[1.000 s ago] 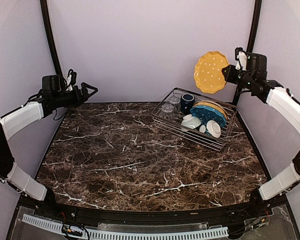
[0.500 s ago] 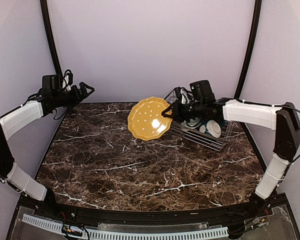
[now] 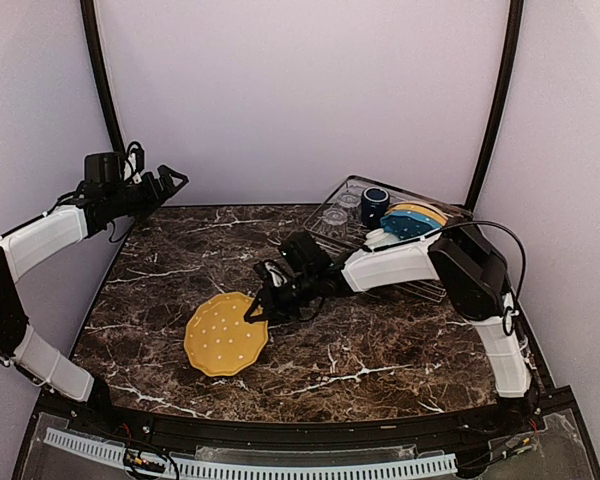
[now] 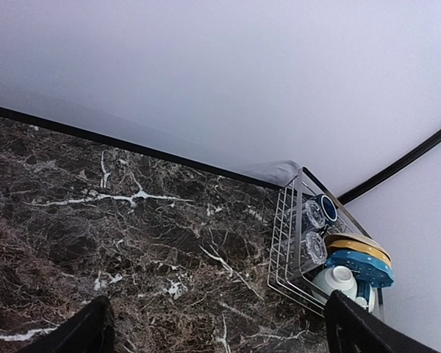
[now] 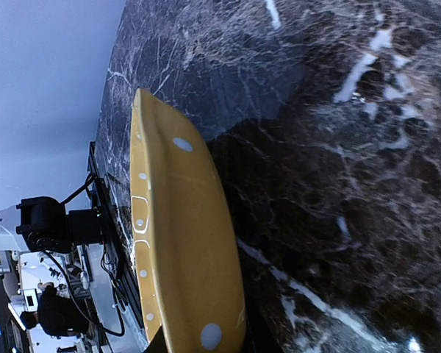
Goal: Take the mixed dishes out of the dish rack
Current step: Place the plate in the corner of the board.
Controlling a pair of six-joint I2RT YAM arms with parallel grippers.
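Mustard plate (image 5: 180, 243), lower rim beyond the right-wrist view's bottom edge

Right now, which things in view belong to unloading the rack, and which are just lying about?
Job: mustard plate, gripped by the right gripper; dish rack; in it, navy mug, glass tumblers, blue dotted plate, second yellow plate, white bowl.

Not the job: marble tabletop; black frame poles; left gripper, open, holding nothing, at the far left.

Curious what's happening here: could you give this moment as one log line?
right gripper: shut on yellow plate, low at table | left gripper: open, empty | rack: mug, glasses, plates, bowls
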